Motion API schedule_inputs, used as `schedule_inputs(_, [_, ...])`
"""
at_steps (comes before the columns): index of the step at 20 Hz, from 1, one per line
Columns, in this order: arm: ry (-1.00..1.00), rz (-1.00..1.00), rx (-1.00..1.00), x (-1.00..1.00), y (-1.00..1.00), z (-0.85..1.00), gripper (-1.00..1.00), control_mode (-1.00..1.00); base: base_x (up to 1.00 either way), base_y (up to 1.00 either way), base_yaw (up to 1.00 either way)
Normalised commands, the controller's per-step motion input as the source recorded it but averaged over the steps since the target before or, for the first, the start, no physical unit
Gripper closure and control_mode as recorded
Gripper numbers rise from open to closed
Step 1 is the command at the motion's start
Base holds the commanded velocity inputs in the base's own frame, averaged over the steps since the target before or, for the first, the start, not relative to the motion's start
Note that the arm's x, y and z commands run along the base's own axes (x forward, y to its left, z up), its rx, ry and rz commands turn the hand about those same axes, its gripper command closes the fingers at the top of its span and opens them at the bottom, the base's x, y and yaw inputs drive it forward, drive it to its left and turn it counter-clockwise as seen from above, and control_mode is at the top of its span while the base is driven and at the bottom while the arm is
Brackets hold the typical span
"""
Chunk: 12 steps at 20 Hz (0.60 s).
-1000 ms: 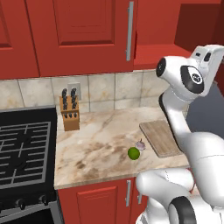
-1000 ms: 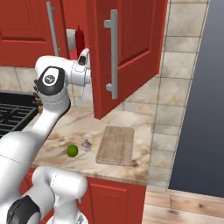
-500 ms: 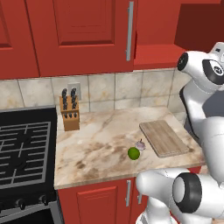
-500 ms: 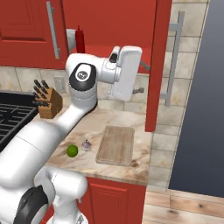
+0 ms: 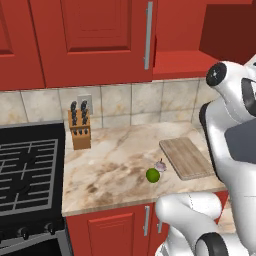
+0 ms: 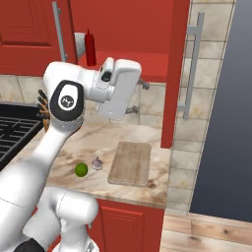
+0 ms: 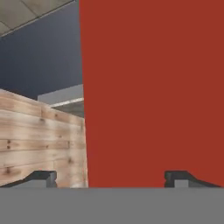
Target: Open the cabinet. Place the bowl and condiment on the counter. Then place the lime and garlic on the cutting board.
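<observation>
The cabinet's (image 5: 100,35) right door (image 6: 174,74) stands swung wide open, edge-on, its grey bar handle (image 6: 194,64) facing right. On the shelf inside stand the red condiment bottle (image 6: 90,47) and, partly hidden behind it, the grey-white bowl (image 6: 79,43). My gripper (image 6: 139,98) hangs open in front of the shelf, pointing at the door's inner face (image 7: 153,87), nothing between its fingertips (image 7: 41,177). On the counter (image 5: 115,160) the lime (image 5: 153,175) and garlic (image 5: 160,165) lie side by side just left of the cutting board (image 5: 186,157), which is bare.
A wooden knife block (image 5: 80,131) stands at the back wall beside the black stove (image 5: 25,170). Right of the counter's end is a dark wall (image 6: 226,98) and wooden floor (image 6: 197,231). The left cabinet door's bar handle (image 5: 148,35) hangs closed.
The right cabinet door has swung from half open to fully open, edge-on. My hand has travelled right along with it, across the shelf opening, and stays open.
</observation>
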Motion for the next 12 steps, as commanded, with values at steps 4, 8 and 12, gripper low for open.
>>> schedule_inputs(4, [-0.07, 0.20, 0.45, -0.02, 1.00, 0.00, -1.00, -1.00, 0.00, 0.00, 0.00])
schedule_inputs(8, [-0.03, 0.21, 0.50, 0.04, 1.00, 0.03, -1.00, -1.00, 0.00, 0.00, 0.00])
schedule_inputs(12, [-0.02, 0.33, 0.48, 0.27, 1.00, 0.08, -1.00, -1.00, 0.00, 0.00, 0.00])
